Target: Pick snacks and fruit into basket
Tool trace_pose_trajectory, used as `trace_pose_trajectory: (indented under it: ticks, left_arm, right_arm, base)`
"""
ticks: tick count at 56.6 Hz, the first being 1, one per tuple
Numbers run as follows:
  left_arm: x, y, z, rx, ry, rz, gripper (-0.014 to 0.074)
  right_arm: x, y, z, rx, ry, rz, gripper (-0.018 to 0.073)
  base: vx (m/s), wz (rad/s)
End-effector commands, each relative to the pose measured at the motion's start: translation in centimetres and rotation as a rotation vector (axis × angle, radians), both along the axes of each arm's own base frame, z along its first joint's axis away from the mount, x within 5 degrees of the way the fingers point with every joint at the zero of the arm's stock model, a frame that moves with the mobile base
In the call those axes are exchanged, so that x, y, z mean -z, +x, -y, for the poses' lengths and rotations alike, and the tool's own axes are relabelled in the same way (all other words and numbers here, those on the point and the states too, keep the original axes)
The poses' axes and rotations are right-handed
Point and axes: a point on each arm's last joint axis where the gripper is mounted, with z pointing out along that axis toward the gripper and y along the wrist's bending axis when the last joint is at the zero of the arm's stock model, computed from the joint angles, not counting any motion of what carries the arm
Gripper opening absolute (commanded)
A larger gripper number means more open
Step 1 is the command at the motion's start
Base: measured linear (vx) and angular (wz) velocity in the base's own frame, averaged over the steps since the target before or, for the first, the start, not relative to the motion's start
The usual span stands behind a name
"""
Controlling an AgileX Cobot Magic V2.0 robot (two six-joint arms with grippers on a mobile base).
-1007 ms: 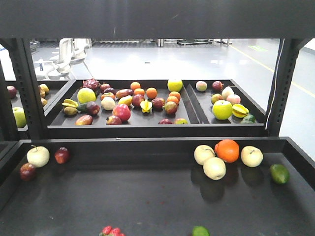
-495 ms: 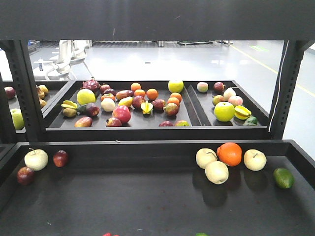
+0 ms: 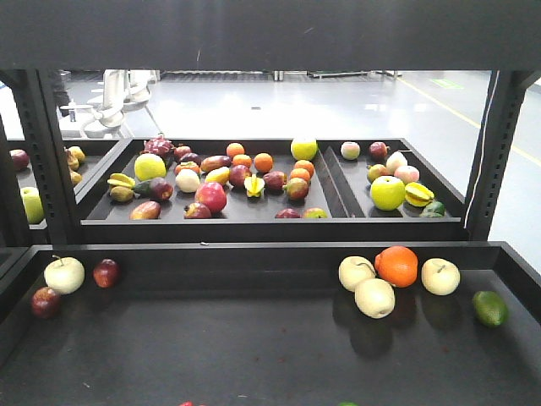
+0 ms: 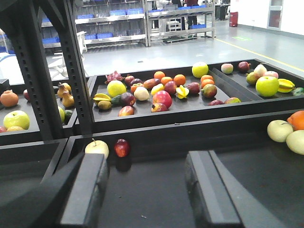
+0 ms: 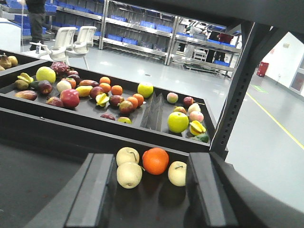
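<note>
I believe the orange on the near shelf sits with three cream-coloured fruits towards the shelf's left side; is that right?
Not quite: the orange and the three cream-coloured fruits sit towards the right side of the near shelf, as the front-facing view shows.

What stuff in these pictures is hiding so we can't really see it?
- Front view, bottom edge: a red thing and a green thing are cut off, kind unclear.
- Front view: the shelf post hides part of the left tray.
- No view shows the basket or the snacks.
</note>
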Motion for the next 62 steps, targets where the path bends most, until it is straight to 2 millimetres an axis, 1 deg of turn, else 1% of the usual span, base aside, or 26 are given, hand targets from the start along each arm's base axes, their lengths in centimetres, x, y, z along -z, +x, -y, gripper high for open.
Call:
trace_pose_trajectory:
  ticks: [1, 62]
  left_arm:
    - [-1.19, 0.03, 0.21, 0.024, 0.014, 0.066, 0.0488]
    - [-1.24, 0.03, 0.26, 0.029, 0.013, 0.073, 0.0488]
  right_arm:
    - [-1.31, -0.09, -0.05, -0.01, -0.027, 0.075, 0.0398]
    - [-1.57, -0.17, -0.48, -0.058, -0.016, 0.103, 0.0398]
  base:
    - [0.0, 0.01]
    - [0.0, 0.0]
